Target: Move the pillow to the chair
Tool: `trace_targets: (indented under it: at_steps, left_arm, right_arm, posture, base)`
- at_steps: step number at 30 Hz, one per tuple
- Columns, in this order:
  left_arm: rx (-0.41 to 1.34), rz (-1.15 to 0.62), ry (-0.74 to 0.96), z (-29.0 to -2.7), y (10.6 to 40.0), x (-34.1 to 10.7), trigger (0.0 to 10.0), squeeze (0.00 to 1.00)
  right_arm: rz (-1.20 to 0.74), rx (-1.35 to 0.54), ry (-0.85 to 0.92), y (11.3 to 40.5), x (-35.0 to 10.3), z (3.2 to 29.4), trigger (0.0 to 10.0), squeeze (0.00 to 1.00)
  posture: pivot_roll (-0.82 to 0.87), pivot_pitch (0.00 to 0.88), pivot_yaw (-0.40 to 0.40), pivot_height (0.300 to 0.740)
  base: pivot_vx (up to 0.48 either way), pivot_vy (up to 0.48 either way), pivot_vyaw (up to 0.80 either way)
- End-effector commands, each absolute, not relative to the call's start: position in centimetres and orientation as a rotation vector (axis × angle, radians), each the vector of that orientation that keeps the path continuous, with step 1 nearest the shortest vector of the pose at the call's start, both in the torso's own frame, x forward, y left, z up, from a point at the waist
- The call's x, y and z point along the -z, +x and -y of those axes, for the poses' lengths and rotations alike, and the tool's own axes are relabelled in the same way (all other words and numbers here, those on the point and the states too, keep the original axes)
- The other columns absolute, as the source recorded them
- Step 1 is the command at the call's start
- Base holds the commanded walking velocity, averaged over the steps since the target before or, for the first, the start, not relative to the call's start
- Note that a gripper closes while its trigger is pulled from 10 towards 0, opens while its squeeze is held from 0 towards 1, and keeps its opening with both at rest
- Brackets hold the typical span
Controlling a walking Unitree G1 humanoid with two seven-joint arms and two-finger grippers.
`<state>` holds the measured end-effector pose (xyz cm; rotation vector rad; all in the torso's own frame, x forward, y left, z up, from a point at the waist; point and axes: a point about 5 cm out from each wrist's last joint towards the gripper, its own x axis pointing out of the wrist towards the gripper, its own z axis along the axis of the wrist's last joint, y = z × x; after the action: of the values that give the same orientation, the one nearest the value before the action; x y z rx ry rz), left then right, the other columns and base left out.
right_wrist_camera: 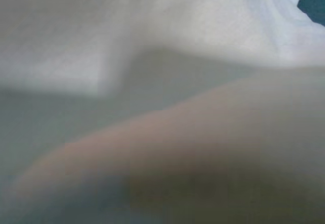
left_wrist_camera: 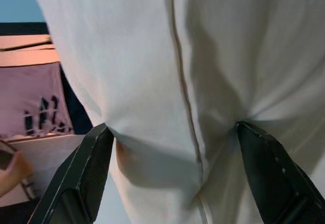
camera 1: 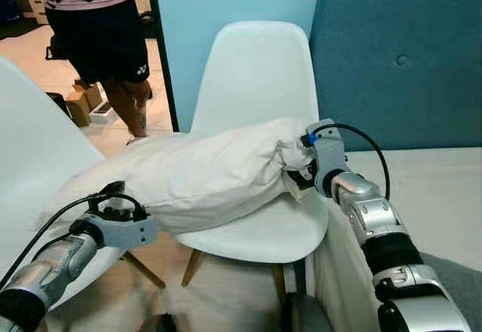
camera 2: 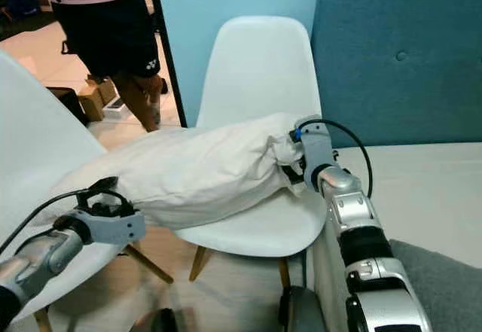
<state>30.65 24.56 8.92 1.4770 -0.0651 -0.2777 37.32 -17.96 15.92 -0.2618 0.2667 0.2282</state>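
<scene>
Both silver arms reach forward to the long white fabric pillow (camera 1: 203, 172), which lies across the seat of the white moulded plastic chair (camera 1: 260, 68) with one end overhanging well past the seat's edge. At that overhanging end the left gripper (left_wrist_camera: 172, 148) pinches the cloth between its black fingers (left_wrist_camera: 84, 176); the right gripper (camera 1: 301, 175) is buried in bunched fabric at the end nearest the blue padded headboard (camera 1: 407, 53), apparently clamped on it. If either lets go first, the overhanging weight could drag the pillow off the seat.

Pillow (camera 1: 196, 174): matt white cloth, creased (a seam shows). Chair (camera 1: 256, 76): smooth white plastic shell, wooden legs.
</scene>
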Motion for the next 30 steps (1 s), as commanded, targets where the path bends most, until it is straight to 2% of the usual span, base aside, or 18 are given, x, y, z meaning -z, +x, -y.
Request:
trace_targets:
  at_steps: [1, 9, 10, 11, 12, 16, 17, 18, 19, 21, 22, 23, 24, 25, 30]
  left_arm:
    - [0.285, 0.082, 1.497, -24.1, 30.9, -8.6, 10.0, 0.0]
    - [0.141, 0.061, 1.514, -26.0, 32.2, -9.5, 10.0, 0.0]
    - [0.077, 0.083, 1.55, -26.8, 32.7, -10.4, 1.1, 0.0]
    - [0.077, 0.083, 1.55, -26.8, 32.7, -10.4, 1.1, 0.0]
    - [0.068, 0.086, 1.553, -27.0, 32.8, -10.6, 0.0, 0.0]
    - [0.073, 0.089, 1.551, -27.0, 32.9, -10.6, 0.0, 0.0]
    - [0.077, 0.107, 1.546, -26.7, 33.0, -10.8, 0.0, 0.0]
    - [0.077, 0.107, 1.546, -26.7, 33.0, -10.8, 0.0, 0.0]
    - [0.08, 0.124, 1.542, -26.5, 33.1, -10.7, 0.0, 0.0]
    - [0.083, 0.135, 1.539, -26.3, 33.2, -10.7, 0.0, 0.0]
    - [0.086, 0.142, 1.536, -26.1, 33.2, -10.7, 0.0, 0.0]
    - [0.088, 0.15, 1.536, -26.0, 33.2, -10.7, 0.0, 0.0]
    - [0.088, 0.15, 1.536, -26.0, 33.2, -10.7, 0.0, 0.0]
    - [0.089, 0.159, 1.533, -25.9, 33.2, -10.7, 0.0, 0.0]
    - [0.078, 0.195, 1.514, -25.4, 33.4, -11.0, 0.0, 0.0]
  right_arm:
    - [-0.257, -0.248, -0.252, 37.2, -16.3, 17.7, 10.0, 0.0]
    - [-0.175, -0.339, -0.191, 36.9, -17.9, 16.8, 10.0, 0.0]
    - [-0.18, -0.372, -0.164, 36.5, -17.9, 16.9, 10.0, 0.0]
    - [-0.18, -0.372, -0.164, 36.5, -17.9, 16.9, 10.0, 0.0]
    - [-0.196, -0.374, -0.161, 36.4, -17.7, 17.1, 10.0, 0.0]
    - [-0.238, -0.358, -0.156, 36.2, -16.9, 17.7, 10.0, 0.0]
    - [-0.316, -0.263, -0.168, 36.3, -16.0, 20.0, 10.0, 0.0]
    - [-0.316, -0.263, -0.168, 36.3, -16.0, 20.0, 10.0, 0.0]
    - [-0.364, -0.205, -0.169, 36.2, -15.9, 22.2, 10.0, 0.0]
    - [-0.356, -0.184, -0.145, 36.2, -16.6, 23.5, 10.0, 0.03]
    - [-0.335, -0.157, -0.128, 36.3, -17.4, 24.6, 10.0, 0.13]
    - [-0.31, -0.135, -0.112, 36.3, -18.1, 25.6, 10.0, 0.7]
    - [-0.31, -0.135, -0.112, 36.3, -18.1, 25.6, 10.0, 0.7]
    - [-0.279, -0.125, -0.091, 36.2, -18.9, 26.4, 10.0, 1.0]
    - [-0.189, -0.089, -0.034, 36.1, -20.8, 28.0, 10.0, 1.0]
  posture:
    - [0.0, 0.021, -0.04, 0.537]
    - [-0.02, 0.046, -0.044, 0.537]
    - [-0.03, 0.063, -0.044, 0.537]
    - [-0.03, 0.063, -0.044, 0.537]
    - [-0.03, 0.064, -0.045, 0.537]
    - [-0.03, 0.07, -0.048, 0.537]
    - [-0.03, 0.076, -0.054, 0.537]
    - [-0.03, 0.076, -0.054, 0.537]
    - [-0.03, 0.078, -0.056, 0.537]
    - [-0.03, 0.077, -0.058, 0.537]
    - [-0.03, 0.077, -0.058, 0.537]
    - [-0.03, 0.074, -0.057, 0.537]
    - [-0.03, 0.074, -0.057, 0.537]
    - [-0.03, 0.073, -0.057, 0.537]
    - [-0.03, 0.066, -0.056, 0.537]
  base:
    - [0.0, 0.0, 0.0]
    - [0.0, 0.0, 0.0]
    - [0.0, 0.0, 0.0]
    - [0.0, 0.0, 0.0]
    - [0.0, 0.0, 0.0]
    - [0.0, 0.0, 0.0]
    - [0.0, 0.0, 0.0]
    - [0.0, 0.0, 0.0]
    - [0.0, 0.0, 0.0]
    - [0.0, 0.0, 0.0]
    - [0.0, 0.0, 0.0]
    - [0.0, 0.0, 0.0]
    - [0.0, 0.0, 0.0]
    - [0.0, 0.0, 0.0]
    - [0.0, 0.0, 0.0]
